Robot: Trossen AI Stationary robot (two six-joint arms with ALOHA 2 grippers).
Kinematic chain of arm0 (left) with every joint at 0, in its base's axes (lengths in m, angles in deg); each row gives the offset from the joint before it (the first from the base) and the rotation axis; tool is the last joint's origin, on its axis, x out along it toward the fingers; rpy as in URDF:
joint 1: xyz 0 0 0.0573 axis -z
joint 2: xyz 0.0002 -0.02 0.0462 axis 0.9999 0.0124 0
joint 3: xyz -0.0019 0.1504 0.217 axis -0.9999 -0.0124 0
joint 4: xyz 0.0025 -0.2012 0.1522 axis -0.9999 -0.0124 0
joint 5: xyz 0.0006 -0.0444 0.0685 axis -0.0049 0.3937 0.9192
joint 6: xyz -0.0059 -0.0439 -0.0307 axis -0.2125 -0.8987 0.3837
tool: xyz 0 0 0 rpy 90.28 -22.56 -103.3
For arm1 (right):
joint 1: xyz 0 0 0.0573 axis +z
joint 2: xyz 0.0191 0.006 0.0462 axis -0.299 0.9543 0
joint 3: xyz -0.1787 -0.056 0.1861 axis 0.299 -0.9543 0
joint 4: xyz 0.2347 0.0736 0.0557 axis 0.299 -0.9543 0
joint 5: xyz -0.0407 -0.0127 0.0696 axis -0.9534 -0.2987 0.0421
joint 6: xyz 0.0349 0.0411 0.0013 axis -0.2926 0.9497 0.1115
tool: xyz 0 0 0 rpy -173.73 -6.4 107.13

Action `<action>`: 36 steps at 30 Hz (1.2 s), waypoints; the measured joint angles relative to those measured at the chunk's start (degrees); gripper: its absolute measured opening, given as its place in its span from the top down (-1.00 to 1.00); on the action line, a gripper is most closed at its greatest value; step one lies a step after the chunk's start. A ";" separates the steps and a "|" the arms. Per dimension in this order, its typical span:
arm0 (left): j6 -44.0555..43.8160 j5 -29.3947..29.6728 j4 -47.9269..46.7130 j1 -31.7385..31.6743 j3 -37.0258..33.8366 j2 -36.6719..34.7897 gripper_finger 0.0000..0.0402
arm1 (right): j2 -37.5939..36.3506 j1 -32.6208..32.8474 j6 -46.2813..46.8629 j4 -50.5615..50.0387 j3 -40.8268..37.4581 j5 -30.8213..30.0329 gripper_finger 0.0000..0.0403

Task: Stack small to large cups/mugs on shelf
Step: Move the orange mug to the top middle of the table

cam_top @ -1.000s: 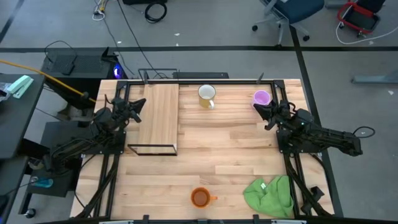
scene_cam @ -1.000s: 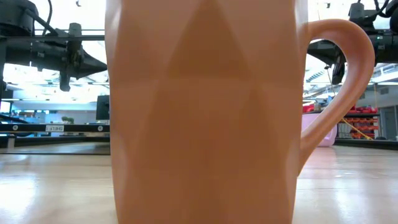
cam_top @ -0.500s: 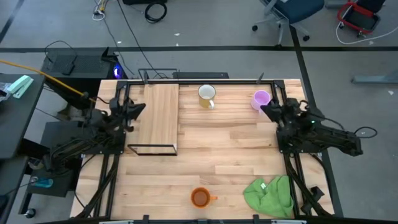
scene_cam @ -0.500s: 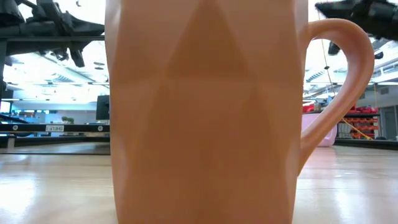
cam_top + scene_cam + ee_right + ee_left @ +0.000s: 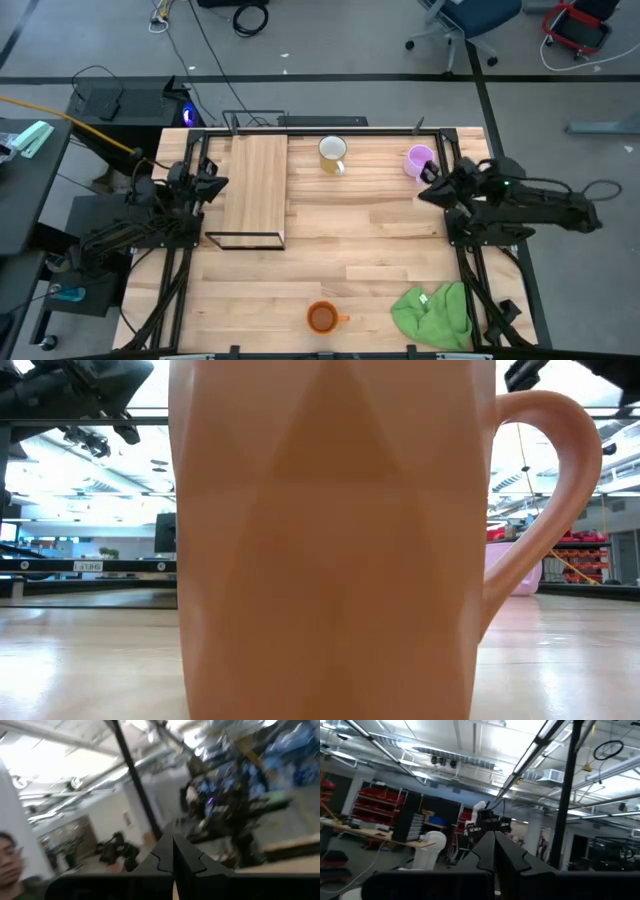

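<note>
The shelf, a light-wood plank on a black wire frame, stands at the table's far left. A mustard-yellow mug rests on its base at the far middle, a light purple mug at the far right, also in the low view. An orange mug stands at the near edge and fills the low view. My left gripper is shut, raised beside the shelf's left side, fingers together. My right gripper is shut, raised just near of the purple mug, fingers together.
A crumpled green cloth lies at the near right corner. Black frame rails run along the table's left and right edges. Bare wood lies in the table's middle. A person shows at the edge of the right wrist view.
Both grippers have risen and tipped up from pointing at the table toward the room beyond. My right gripper has gone up the most and drawn slightly away from the purple mug. The mugs and shelf have stayed where they were.
</note>
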 joint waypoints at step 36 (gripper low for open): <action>-0.42 -4.36 -0.37 1.15 0.00 0.01 0.95 | 55.86 35.71 9.06 2.16 6.86 -21.70 1.00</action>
